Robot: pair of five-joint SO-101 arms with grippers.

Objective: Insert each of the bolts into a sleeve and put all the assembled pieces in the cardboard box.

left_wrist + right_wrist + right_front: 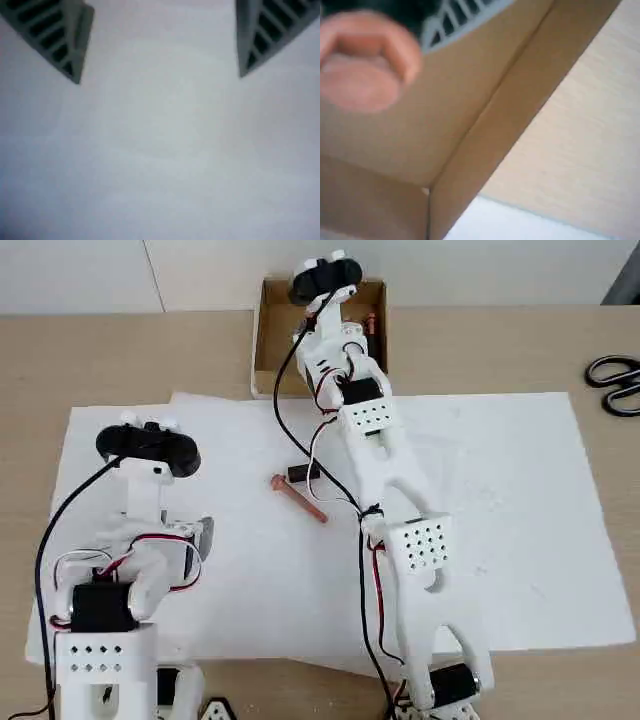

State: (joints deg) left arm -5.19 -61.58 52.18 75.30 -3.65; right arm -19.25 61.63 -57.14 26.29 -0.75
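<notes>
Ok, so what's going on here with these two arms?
The right gripper holds a bolt over the box, where one piece already lies. The left gripper hangs open above the paper with nothing in it. A second bolt and a black sleeve lie side by side on the paper between the arms, not yet joined.

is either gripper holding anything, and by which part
The right gripper seems to hold a pink bolt over the cardboard box; the grip spot is hidden. The left gripper holds nothing.
</notes>
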